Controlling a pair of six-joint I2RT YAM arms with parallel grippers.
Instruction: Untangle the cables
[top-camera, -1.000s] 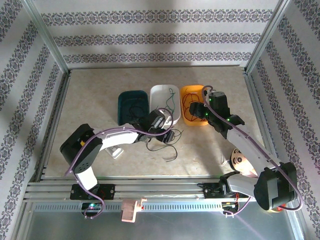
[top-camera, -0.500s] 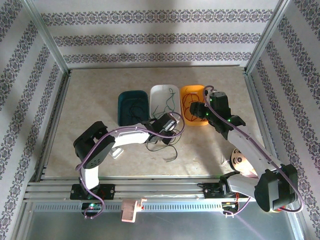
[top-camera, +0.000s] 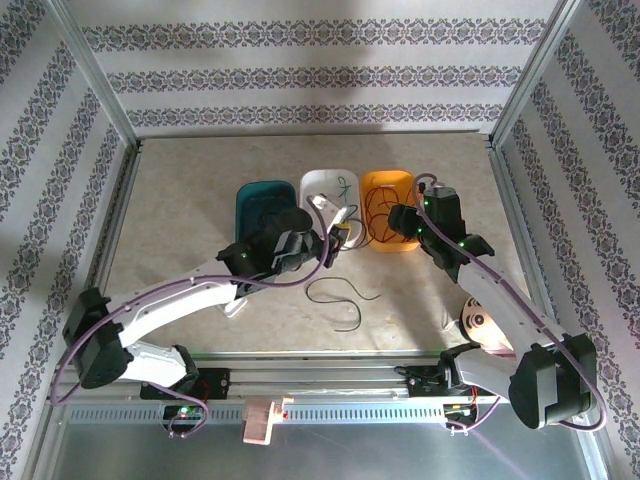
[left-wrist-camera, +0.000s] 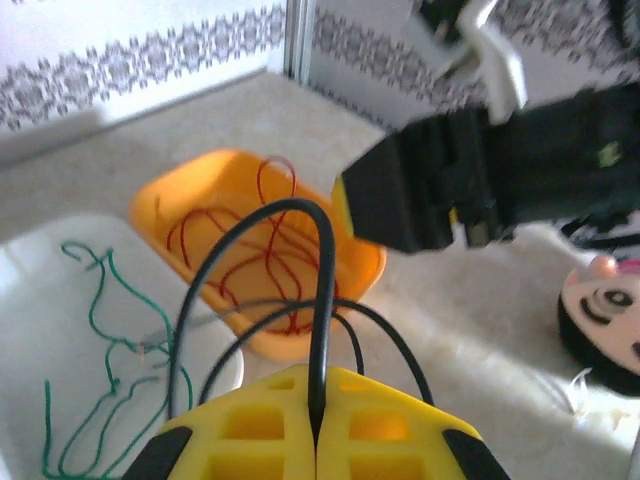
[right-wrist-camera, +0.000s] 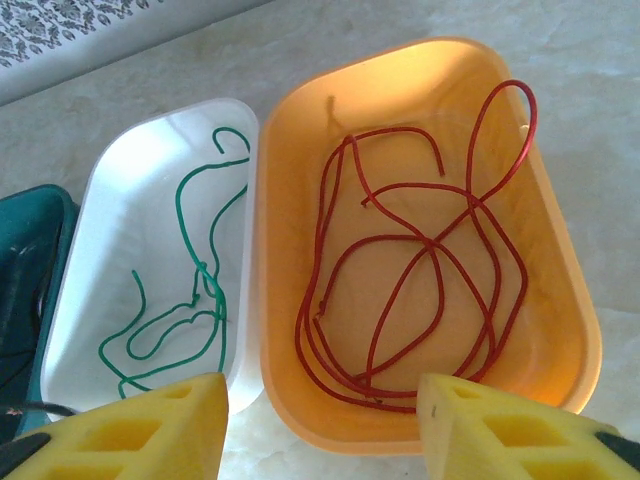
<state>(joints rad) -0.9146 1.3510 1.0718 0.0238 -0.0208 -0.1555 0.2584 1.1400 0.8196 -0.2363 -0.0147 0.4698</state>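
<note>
Left claw (left-wrist-camera: 318, 425) shut on black cable (left-wrist-camera: 323, 300)

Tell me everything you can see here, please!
teal tray: one, teal, left of the tray row
white tray: one, white, middle of the row
orange tray: one, orange, right of the row
red cables: looping bunch, count unclear, red, in the orange tray
green cable: one, green, in the white tray
loose black cable: one, black, on the table in front of the trays
held black cable: one, black, looping up from the left gripper
toy face: one, pale and pink, on the table beside the right arm
table: one, beige
left gripper: yellow pads, shut on the held black cable
right gripper: yellow pads, open, above the white and orange trays
</note>
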